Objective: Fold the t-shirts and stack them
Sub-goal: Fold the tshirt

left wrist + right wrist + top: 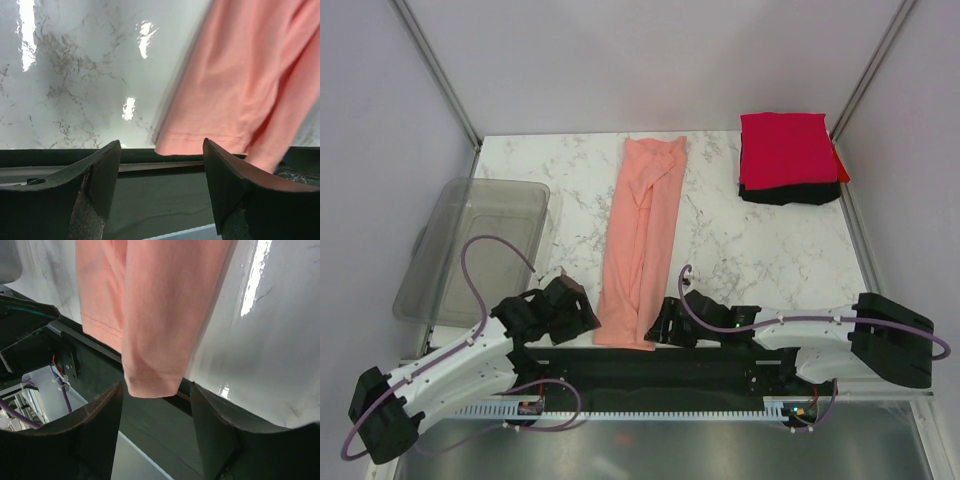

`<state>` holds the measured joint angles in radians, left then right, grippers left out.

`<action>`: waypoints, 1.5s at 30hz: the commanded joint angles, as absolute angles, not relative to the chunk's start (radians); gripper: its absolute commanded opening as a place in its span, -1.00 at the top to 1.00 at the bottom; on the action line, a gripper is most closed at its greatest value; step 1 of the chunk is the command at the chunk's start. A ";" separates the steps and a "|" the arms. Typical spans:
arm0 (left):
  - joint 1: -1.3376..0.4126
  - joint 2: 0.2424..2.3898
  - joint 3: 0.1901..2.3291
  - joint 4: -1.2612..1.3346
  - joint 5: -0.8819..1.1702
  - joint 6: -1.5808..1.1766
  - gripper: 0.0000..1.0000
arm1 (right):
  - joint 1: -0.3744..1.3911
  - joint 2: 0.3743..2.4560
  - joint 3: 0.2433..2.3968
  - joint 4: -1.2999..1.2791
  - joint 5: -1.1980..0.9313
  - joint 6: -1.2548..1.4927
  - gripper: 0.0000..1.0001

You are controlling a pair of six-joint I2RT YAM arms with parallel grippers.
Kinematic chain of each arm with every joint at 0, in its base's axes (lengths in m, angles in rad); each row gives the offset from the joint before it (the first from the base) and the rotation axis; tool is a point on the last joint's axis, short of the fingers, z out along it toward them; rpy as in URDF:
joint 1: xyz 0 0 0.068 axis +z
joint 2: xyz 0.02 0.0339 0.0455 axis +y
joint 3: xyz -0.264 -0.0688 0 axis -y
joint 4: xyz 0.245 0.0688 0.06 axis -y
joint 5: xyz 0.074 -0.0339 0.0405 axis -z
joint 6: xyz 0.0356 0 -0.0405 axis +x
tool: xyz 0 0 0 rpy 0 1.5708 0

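No readable text, labels, brands, numbers or signs in any view, plain salmon-pink cloth t-shirt (642, 240), folded bright red t-shirt (785, 150) and grey see-through plastic tub (480, 250) all unmarked.

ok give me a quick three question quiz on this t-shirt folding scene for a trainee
1. True or false: the salmon-pink cloth t-shirt lies spread wide with both sleeves out.
2. Which lies topmost at the far right? A) the bright red folded t-shirt B) a black one C) a pink one
3. On which side of the robot does the grey see-through plastic tub sit?
Key: 1 false, it is folded into a long narrow strip. 2 A. 3 left.
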<state>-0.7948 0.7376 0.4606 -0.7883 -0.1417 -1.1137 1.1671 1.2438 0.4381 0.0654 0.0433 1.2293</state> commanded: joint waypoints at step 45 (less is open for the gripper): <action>-0.852 1.057 0.980 -0.798 -0.199 -0.971 0.96 | 1.051 1.407 1.130 -0.704 0.445 0.901 1.00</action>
